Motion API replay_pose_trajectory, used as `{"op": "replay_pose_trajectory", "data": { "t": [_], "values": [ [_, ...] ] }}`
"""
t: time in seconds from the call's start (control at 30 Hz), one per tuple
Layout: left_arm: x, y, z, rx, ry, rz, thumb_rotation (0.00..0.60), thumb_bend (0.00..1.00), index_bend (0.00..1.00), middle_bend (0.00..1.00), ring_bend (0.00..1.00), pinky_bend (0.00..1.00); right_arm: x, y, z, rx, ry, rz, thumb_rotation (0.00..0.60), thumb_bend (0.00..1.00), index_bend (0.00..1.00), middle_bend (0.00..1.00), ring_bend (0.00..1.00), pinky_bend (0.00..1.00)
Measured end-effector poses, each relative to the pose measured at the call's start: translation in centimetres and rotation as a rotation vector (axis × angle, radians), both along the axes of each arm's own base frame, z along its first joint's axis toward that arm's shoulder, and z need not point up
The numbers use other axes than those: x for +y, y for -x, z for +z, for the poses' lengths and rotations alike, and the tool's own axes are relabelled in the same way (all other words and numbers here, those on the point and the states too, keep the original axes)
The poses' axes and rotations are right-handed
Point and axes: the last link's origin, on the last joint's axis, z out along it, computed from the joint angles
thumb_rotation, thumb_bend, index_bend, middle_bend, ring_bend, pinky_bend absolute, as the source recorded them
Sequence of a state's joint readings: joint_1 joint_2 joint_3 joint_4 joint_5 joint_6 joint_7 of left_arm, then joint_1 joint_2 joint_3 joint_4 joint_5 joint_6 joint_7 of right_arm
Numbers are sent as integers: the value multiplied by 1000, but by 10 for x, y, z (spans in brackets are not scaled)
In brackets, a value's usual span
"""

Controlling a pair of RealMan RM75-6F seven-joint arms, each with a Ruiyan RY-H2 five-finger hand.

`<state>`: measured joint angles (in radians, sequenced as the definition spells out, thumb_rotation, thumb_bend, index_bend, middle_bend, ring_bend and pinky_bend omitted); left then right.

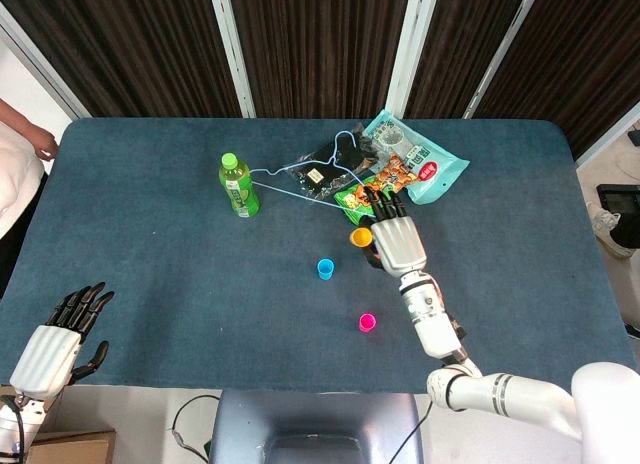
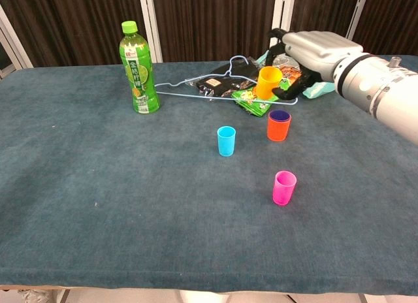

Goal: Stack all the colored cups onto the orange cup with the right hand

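Aloft, right hand (image 2: 312, 49) gripping yellow cup (image 2: 267, 82), above orange cup (image 2: 278, 125); left hand (image 1: 58, 336) spread

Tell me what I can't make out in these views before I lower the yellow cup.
- Orange cup: in the head view the right hand covers it.
- Fingers on the yellow cup: chest view partly hides them behind the cup and the palm.
- Left hand: head view only; outside the chest view's frame.
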<state>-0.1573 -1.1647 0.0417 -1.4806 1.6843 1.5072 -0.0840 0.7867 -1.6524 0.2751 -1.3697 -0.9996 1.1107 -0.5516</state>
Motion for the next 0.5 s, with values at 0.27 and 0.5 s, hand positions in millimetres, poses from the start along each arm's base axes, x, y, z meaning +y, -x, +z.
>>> {"op": "replay_pose_trajectory", "data": {
  "t": [0.27, 0.5],
  "values": [
    [0, 0, -1, 2, 1, 0, 600, 456, 0, 0, 13, 121, -10, 23, -4, 65, -32, -68, 600, 492, 603, 33, 0, 0],
    [0, 0, 1, -5, -3, -3, 600, 455, 0, 0, 13, 121, -6, 27, -15, 118, -48, -60, 600, 492, 569, 33, 0, 0]
  ]
}}
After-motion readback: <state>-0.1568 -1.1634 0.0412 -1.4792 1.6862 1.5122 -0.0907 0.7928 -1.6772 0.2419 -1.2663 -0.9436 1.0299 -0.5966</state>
